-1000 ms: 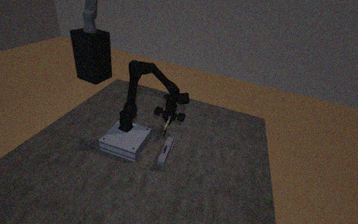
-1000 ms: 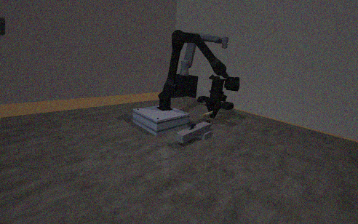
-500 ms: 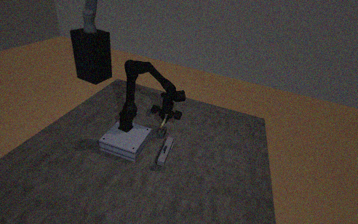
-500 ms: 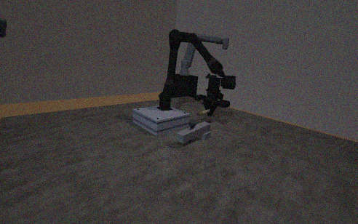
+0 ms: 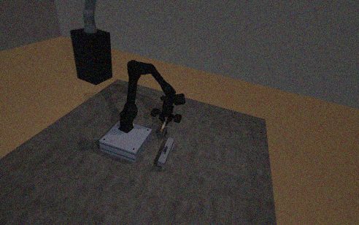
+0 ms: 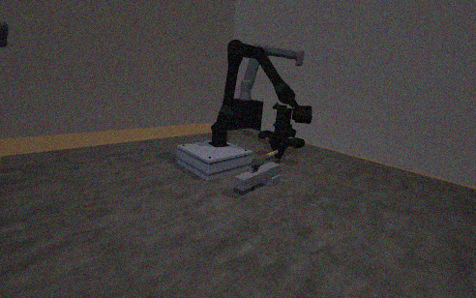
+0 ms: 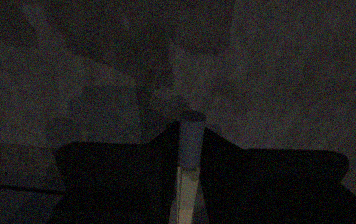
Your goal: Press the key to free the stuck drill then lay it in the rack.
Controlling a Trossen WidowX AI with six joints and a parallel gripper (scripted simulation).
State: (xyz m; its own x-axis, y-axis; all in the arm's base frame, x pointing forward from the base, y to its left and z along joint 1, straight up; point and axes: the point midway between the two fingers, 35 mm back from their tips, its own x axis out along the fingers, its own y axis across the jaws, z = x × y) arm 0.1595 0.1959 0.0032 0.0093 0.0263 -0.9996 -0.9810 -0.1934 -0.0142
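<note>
My gripper [image 5: 165, 120] [image 6: 279, 156] [image 7: 186, 127] is shut on the drill, which has a grey round end [image 7: 191, 145] and a flat pale yellow part [image 7: 187, 195]. The drill [image 5: 163, 126] [image 6: 272, 154] is held tilted, above and behind the pale block in the top view, apart from it. The pale long block [image 5: 170, 143] [image 6: 247, 182] lies on the table beside the arm's base, with a small dark part [image 5: 166, 149] at its middle. The room is dim. I cannot tell which part is the key, nor make out the rack.
The arm's pale square base [image 5: 125, 140] [image 6: 213, 166] stands close to the block, on its left in the top and exterior views. A black box [image 5: 93, 56] [image 6: 249, 113] with a grey arm on it stands behind. A thin dark line [image 7: 30, 189] crosses the wrist view's lower left.
</note>
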